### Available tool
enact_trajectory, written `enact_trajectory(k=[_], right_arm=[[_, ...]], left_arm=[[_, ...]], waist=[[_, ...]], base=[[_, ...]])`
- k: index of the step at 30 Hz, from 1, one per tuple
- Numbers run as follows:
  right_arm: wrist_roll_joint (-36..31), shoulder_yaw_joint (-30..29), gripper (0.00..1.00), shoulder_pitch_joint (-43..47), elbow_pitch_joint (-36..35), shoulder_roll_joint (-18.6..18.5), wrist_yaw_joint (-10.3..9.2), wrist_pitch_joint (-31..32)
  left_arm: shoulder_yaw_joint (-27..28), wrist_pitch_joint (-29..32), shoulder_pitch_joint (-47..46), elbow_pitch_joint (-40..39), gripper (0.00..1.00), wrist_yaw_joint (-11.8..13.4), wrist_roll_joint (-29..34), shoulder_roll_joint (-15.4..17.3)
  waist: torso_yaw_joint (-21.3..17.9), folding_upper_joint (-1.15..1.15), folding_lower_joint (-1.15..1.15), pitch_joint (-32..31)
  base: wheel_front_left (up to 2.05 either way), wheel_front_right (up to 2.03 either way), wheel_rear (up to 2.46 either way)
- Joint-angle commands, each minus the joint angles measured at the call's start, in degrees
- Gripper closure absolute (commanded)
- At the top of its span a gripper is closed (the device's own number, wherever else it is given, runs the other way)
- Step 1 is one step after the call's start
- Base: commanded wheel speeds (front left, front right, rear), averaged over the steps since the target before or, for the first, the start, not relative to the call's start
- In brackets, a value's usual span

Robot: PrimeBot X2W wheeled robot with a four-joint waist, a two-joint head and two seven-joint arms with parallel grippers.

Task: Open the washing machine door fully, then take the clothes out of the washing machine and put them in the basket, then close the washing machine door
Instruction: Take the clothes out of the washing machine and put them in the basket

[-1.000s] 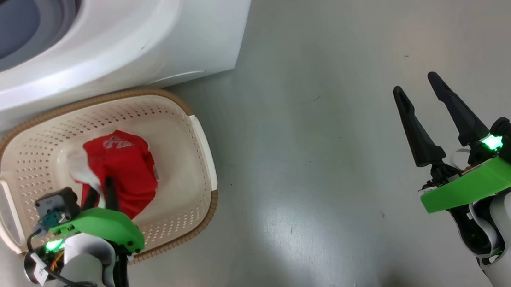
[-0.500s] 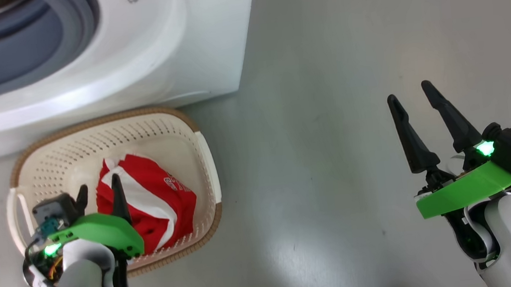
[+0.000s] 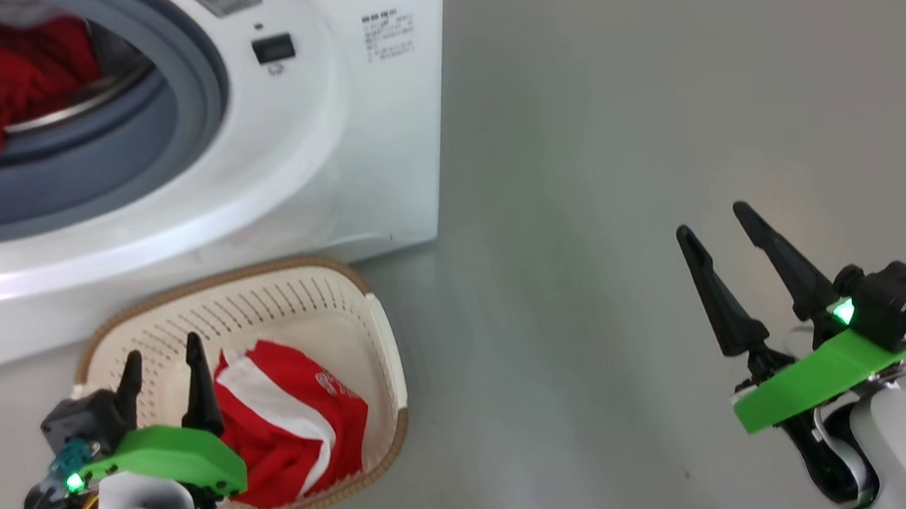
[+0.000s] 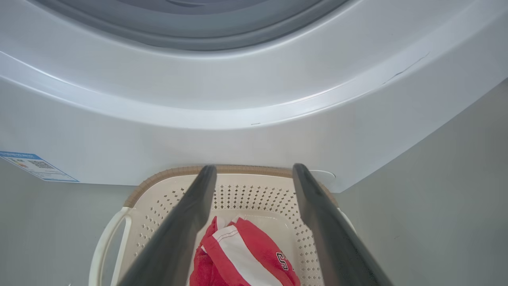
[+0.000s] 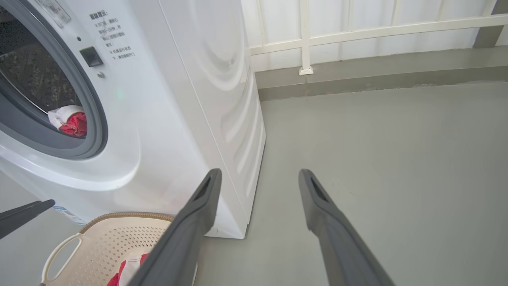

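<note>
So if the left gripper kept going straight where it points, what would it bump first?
Probably the washing machine, its white front, just past the basket and its far rim; depth is hard to judge, so it might clip that rim.

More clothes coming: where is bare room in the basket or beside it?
Free: back of the cream perforated plastic basket, between the red-and-white garment and the white front-loading washing machine; also grey floor between basket and right gripper. Crowded: the basket's front, under the garment.
</note>
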Motion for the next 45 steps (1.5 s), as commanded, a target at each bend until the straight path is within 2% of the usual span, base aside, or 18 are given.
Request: enact_trajectory(k=[1, 16, 28, 37, 45], right_arm=[[-0.07, 1.09, 0.00, 1.80, -0.86, -0.69, 0.37, -0.37], [0.06, 1.04, 0.00, 7.03, 0.51, -1.53, 0.37, -0.37], [0.10, -0.99, 0.00, 11.87, 0.16, -1.52, 0.37, -0.37], [-0.02, -1.84, 0.00, 13.81, 0.10, -1.22, 0.37, -0.37], [-0.09, -2.00, 0.00, 13.38, 0.07, -1.18, 0.37, -0.37]], left_arm=[[1.83, -0.31, 2.70, -3.42, 0.00, -0.33, 1.02, 1.50], [2.04, -0.31, 13.83, -20.25, 0.00, -0.67, 2.87, 1.50], [1.88, -0.31, 22.02, -29.70, 0.00, -0.30, 3.29, 1.50], [1.84, -0.31, 27.60, -34.43, 0.00, 0.54, 2.59, 1.50], [1.65, -0.31, 27.84, -34.78, 0.00, 0.98, 1.82, 1.50]], waist=[[0.34, 0.00, 0.00, -4.04], [1.40, 0.00, 0.00, -13.54], [2.35, 0.00, 0.00, -16.61], [2.51, 0.00, 0.00, -17.16], [2.53, 0.00, 0.00, -17.07]], base=[[0.00, 0.00, 0.00], [0.00, 0.00, 0.00], [0.00, 0.00, 0.00], [0.00, 0.00, 0.00], [0.00, 0.00, 0.00]])
